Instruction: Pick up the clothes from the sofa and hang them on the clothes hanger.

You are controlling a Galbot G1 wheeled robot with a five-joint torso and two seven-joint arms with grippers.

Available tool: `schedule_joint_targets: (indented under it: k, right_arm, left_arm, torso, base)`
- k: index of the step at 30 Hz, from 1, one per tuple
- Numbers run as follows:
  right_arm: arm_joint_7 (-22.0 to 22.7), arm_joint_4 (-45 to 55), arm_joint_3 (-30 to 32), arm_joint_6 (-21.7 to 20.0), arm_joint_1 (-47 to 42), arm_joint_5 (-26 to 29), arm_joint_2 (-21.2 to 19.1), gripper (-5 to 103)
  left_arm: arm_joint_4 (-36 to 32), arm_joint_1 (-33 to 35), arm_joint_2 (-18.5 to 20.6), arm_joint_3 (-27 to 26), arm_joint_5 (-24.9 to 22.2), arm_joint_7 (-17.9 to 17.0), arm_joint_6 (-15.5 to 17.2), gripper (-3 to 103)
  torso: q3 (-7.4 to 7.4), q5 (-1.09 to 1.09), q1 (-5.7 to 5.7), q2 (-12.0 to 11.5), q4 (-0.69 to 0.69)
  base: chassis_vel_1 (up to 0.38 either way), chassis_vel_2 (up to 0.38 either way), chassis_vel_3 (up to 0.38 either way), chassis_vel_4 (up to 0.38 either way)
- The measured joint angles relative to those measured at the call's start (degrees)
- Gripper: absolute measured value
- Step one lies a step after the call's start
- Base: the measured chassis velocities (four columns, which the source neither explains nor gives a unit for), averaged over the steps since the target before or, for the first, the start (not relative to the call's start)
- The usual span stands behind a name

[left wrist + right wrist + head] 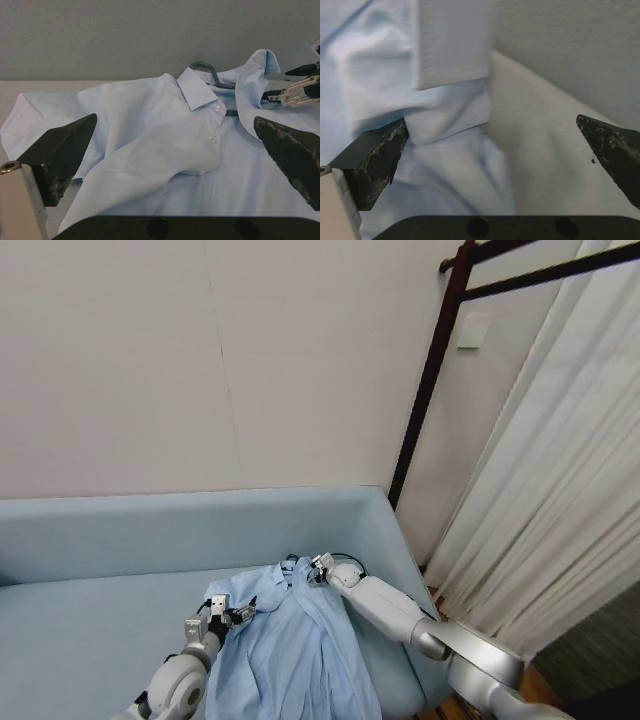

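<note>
The blue shirt (290,645) lies on the sofa (120,530) seat near its right end (hanger hook (204,67) at the collar) — nothing lifted yet, I judge. My left gripper (232,612) and right gripper (320,566) flank it, jaws apart.

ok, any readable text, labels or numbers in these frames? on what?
None readable.
Shirt: no tag or print showing.
Sofa: plain.
White wall plate by the rack: blank.
Left gripper at the shirt's edge and right gripper by its collar, both open: no markings.
</note>
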Motion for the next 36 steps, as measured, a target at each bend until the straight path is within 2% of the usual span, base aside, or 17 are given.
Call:
schedule_joint_targets:
  k: [5,9,12,22,29,33,36]
  right_arm:
    - [-1.2,-3.4,0.0,1.5,0.6,-1.1,0.3,100]
    - [-7.5,-6.8,0.3,1.6,1.4,-0.9,1.0,100]
    - [-9.8,-8.8,0.8,1.4,2.0,-0.6,1.8,100]
    - [-10.5,-4.1,0.3,-1.8,1.9,1.4,0.8,100]
    - [-10.4,-9.1,0.4,0.4,1.8,-0.9,4.1,100]
    - [-11.9,-11.1,0.4,0.8,2.3,-1.4,4.6,102]
    - [-12.5,-12.0,0.5,1.0,2.4,-1.6,4.9,99]
  left_arm:
    - [0.0,0.1,0.0,0.0,0.1,0.2,-0.3,100]
    - [0.0,0.0,0.0,0.2,0.2,0.3,-0.6,100]
    - [-0.2,0.0,0.0,0.2,0.2,0.4,-0.7,100]
    - [0.0,0.1,-0.2,0.0,0.3,0.7,-1.1,100]
    - [0.1,-0.1,-0.1,0.1,0.3,1.0,-1.4,100]
    - [0.1,0.0,0.0,-0.1,0.3,1.1,-1.5,100]
    - [0.1,0.0,0.0,-0.1,0.4,1.2,-1.5,100]
  torso:
    - [0.0,0.0,0.0,0.0,-0.01]
    - [0.0,-0.01,0.0,0.0,-0.03]
    - [0.0,0.0,0.0,0.0,-0.02]
    - [0.01,0.0,0.0,0.0,-0.02]
    - [0.01,0.0,0.0,0.0,0.0]
    - [0.0,0.0,0.0,0.0,-0.01]
    - [0.0,0.0,0.0,0.0,-0.02]
  base:
    - [0.0,0.0,0.0,0.0]
    - [0.0,0.0,0.0,0.0]
    - [0.0,0.0,0.0,0.0]
    - [0.0,0.0,0.0,0.0]
    - [0.0,0.0,0.0,0.0]
    - [0.0,0.0,0.0,0.0]
    - [0.0,0.0,0.0,0.0]
